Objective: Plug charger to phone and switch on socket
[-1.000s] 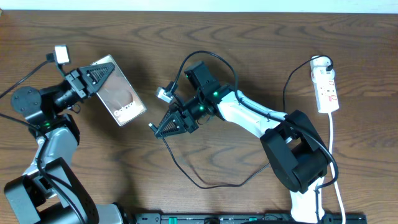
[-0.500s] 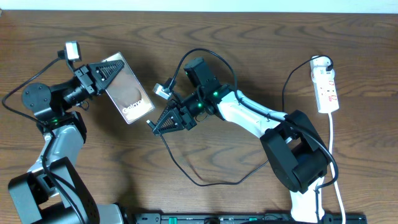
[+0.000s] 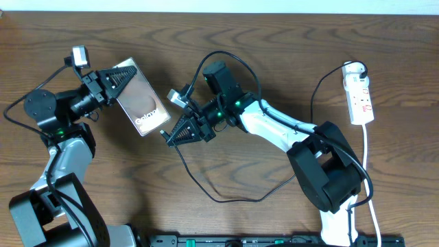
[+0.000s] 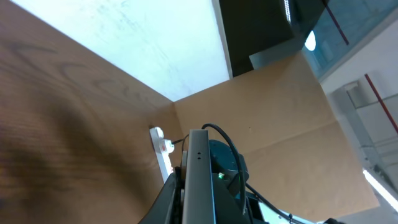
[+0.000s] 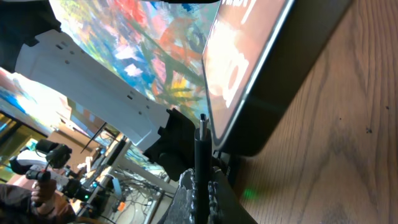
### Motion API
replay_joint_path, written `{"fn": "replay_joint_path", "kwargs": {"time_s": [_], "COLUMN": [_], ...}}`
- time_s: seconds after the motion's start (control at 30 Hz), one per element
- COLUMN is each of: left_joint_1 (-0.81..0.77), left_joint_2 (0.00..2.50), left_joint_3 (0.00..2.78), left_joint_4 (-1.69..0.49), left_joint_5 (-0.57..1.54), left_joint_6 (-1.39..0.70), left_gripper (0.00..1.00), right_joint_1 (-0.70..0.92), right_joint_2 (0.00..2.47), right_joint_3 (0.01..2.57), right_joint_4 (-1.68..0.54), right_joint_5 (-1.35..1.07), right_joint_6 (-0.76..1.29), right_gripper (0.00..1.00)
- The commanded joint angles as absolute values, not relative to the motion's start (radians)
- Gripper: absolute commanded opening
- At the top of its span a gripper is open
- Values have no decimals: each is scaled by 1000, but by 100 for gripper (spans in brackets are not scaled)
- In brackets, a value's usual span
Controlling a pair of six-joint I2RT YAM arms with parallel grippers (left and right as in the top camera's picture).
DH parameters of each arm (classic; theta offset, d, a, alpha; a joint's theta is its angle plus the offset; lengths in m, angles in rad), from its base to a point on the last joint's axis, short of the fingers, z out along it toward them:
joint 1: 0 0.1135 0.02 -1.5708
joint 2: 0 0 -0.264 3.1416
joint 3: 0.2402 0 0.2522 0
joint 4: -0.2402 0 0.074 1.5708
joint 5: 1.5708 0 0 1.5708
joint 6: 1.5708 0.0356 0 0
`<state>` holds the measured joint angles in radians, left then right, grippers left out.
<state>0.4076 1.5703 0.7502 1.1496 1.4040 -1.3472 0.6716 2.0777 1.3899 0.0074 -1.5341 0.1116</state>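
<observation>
The phone (image 3: 145, 104), a dark slab with white lettering, hangs tilted above the table with my left gripper (image 3: 125, 74) shut on its upper end. In the left wrist view its thin edge (image 4: 199, 177) rises between my fingers. My right gripper (image 3: 171, 137) is shut on the black charger (image 3: 206, 189) just behind its plug. In the right wrist view the plug tip (image 5: 202, 121) points at the phone's lower edge (image 5: 261, 93), a short gap away. The cable trails in a loop across the table. The white socket (image 3: 360, 92) lies at the far right.
The socket's white cord (image 3: 369, 171) runs down the right side, past the right arm's base (image 3: 326, 171). A black rail (image 3: 274, 240) lines the front edge. The socket (image 4: 163, 155) also shows small in the left wrist view, by the wall.
My left gripper has shifted the phone slightly rightwards, toward the right gripper. My right gripper has edged up and left with the plug, closing the gap to the phone.
</observation>
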Motion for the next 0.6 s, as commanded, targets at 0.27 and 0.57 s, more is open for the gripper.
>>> {"fn": "replay_joint_path", "kwargs": {"time_s": [0.27,0.57], "left_joint_1": [409,409], "left_joint_2": [1555,1555], "left_joint_3": [765,765], "left_joint_4": [1149,1150], "left_joint_5": [1382,1371], "left_joint_6": [-1289,-1287], "left_gripper": [7,7], "right_joint_1": [683,683], "right_joint_2": [2077,2077], "right_joint_3": [1402,1402], "right_joint_4": [23,36], "right_joint_5": [-1523,-1489], "right_joint_6": [139,176], "right_gripper": [1,1]}}
